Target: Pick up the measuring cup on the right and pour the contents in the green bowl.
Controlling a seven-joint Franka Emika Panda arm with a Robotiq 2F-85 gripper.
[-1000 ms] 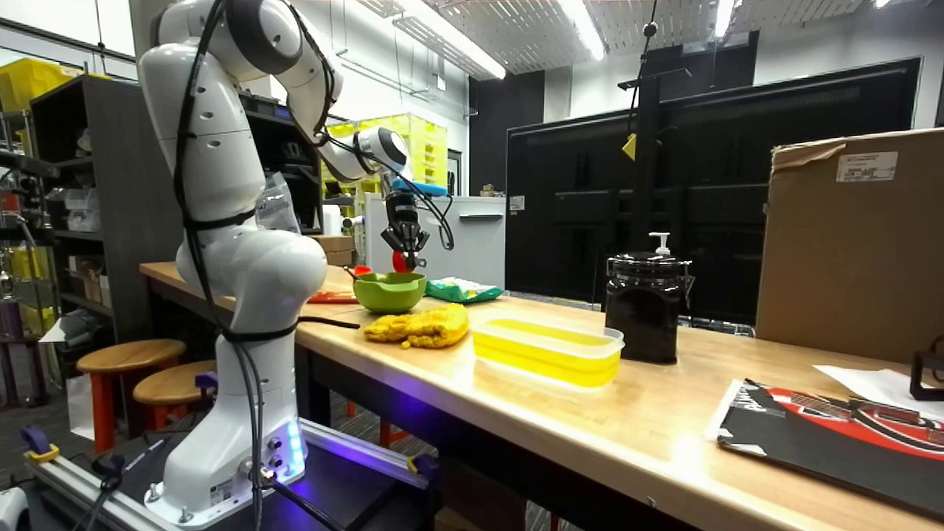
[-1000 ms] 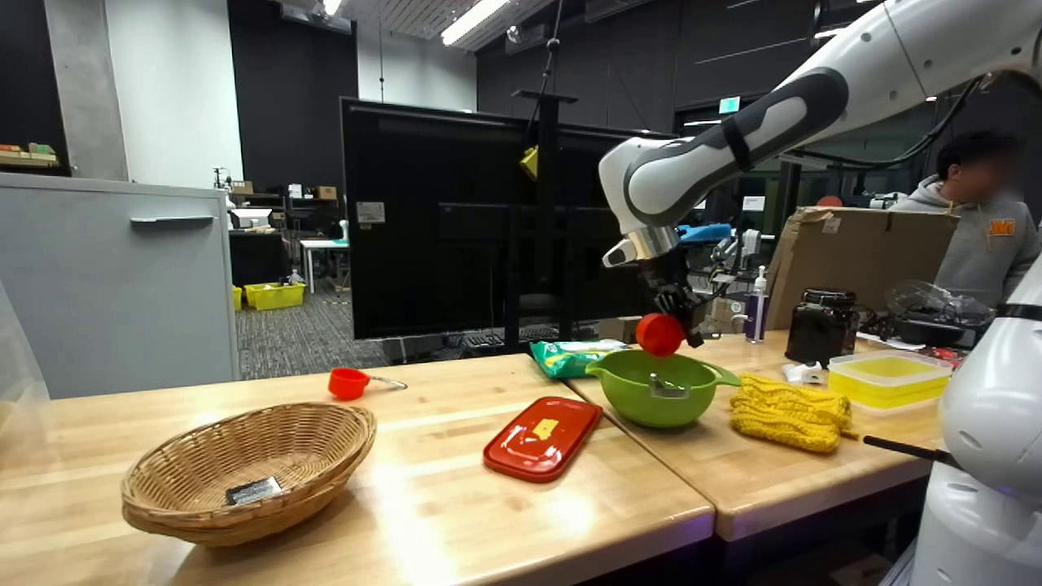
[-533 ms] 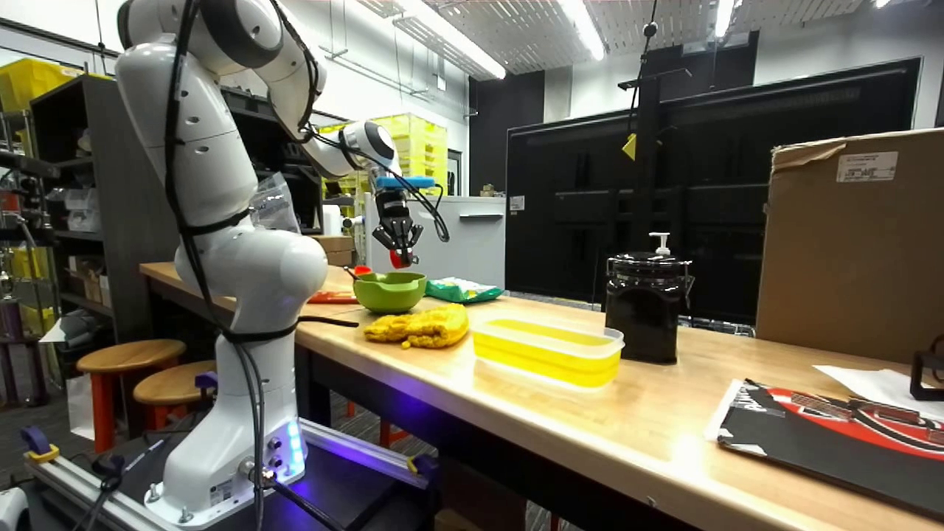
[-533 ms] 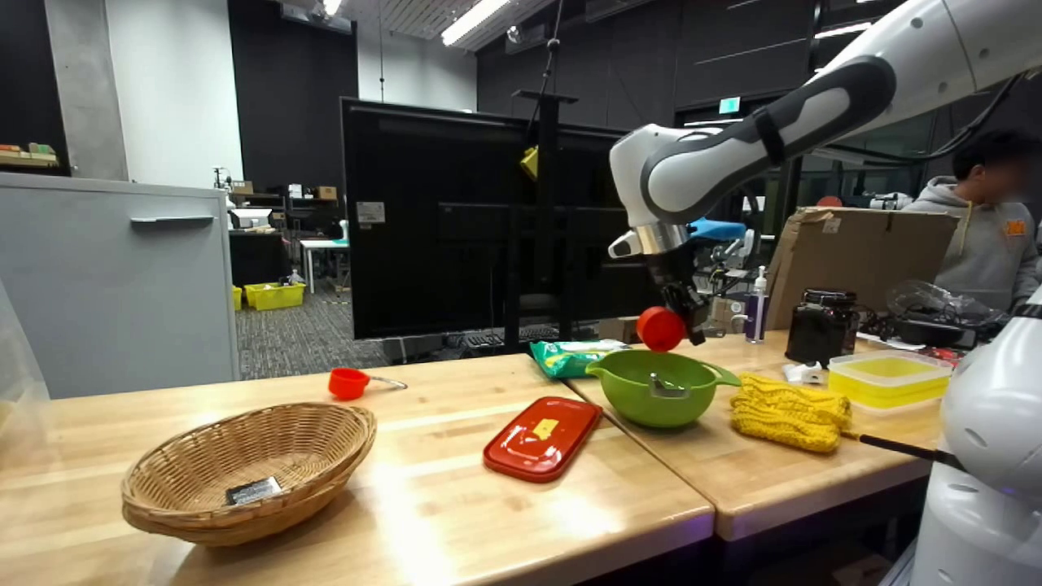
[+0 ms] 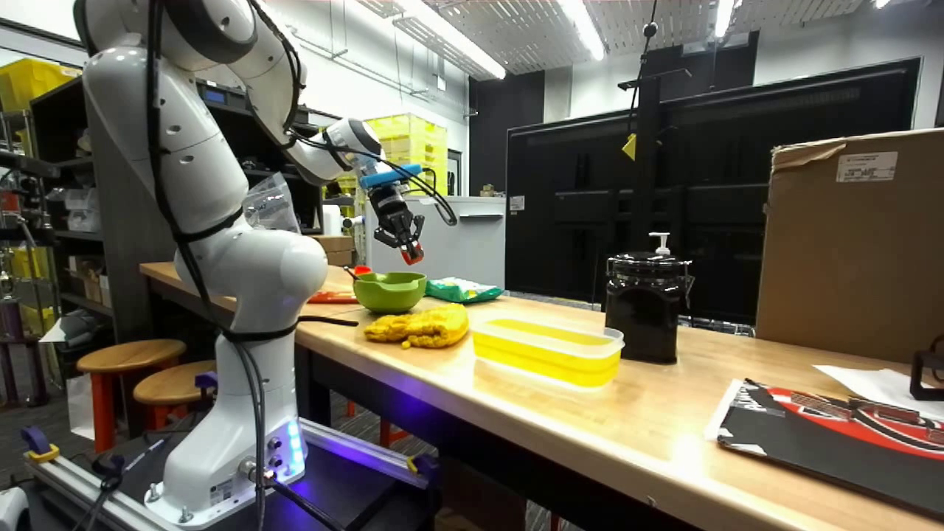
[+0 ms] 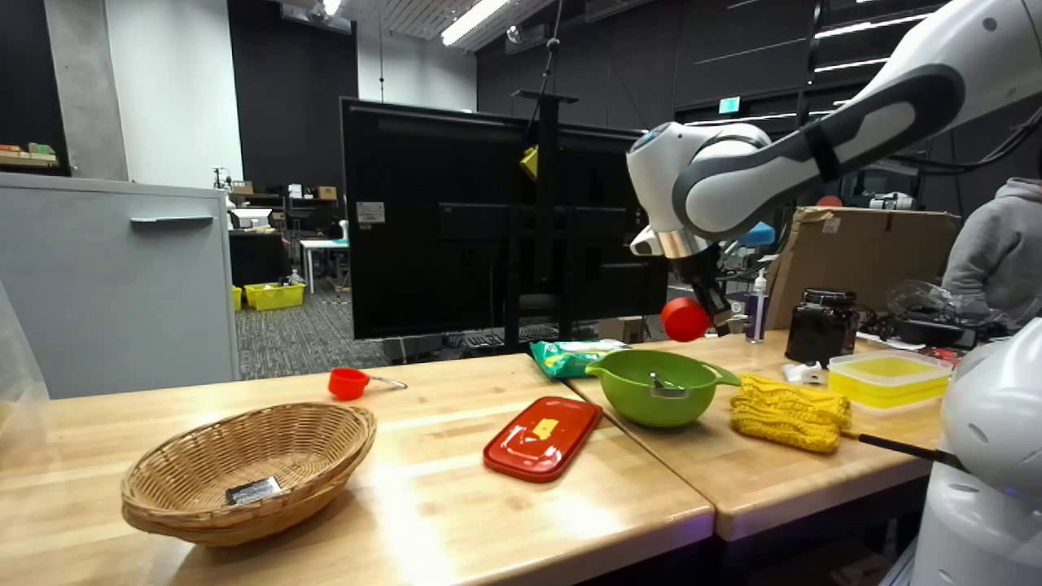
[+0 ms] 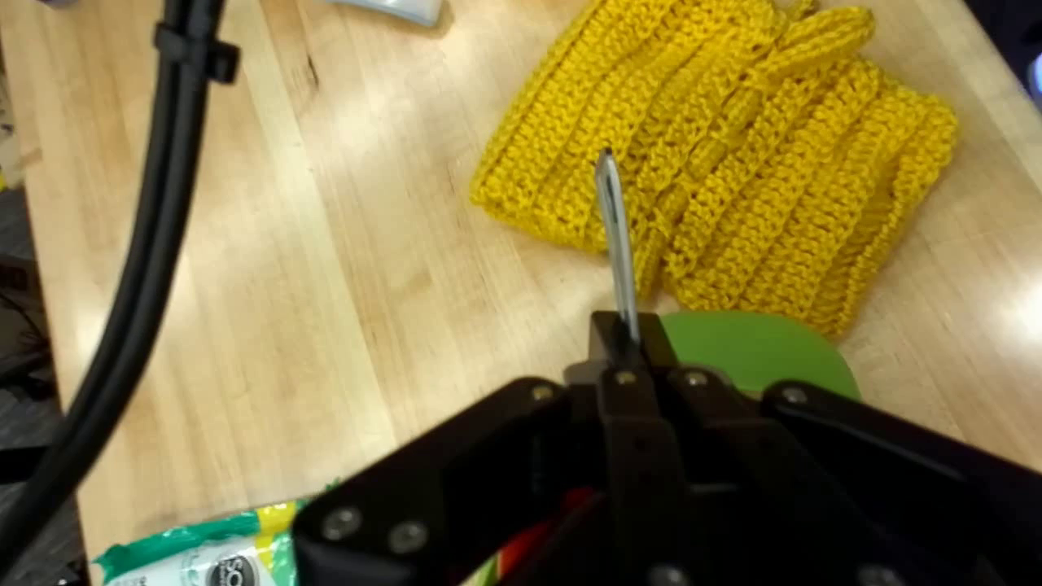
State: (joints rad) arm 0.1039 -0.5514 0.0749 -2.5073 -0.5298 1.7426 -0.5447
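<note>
The red measuring cup [image 6: 685, 319] is in the air above the green bowl's far side, on its side or tilted; its inside does not show clearly. It also shows in an exterior view [image 5: 413, 254]. My gripper [image 5: 407, 247] is shut on the cup's metal handle [image 7: 617, 236], which sticks out past the fingertips in the wrist view. There the cup is mostly hidden behind the fingers. The green bowl [image 6: 651, 399] stands on the table below, with a small metallic piece [image 6: 667, 387] showing at it. Part of the bowl shows in the wrist view [image 7: 757, 350].
Another red cup [image 6: 348, 383] lies at the left, near a wicker basket [image 6: 326, 480]. A red lid [image 6: 541, 439] is left of the bowl. A green packet [image 6: 570, 358] is behind it. A yellow knitted cloth [image 6: 790, 411], yellow tray [image 6: 891, 378] and black jar [image 6: 822, 325] are to the right.
The arm has drawn back and the gripper has tilted. The held cup has moved slightly up and to the right in both exterior views and turned with the gripper. The bowl has stayed put.
</note>
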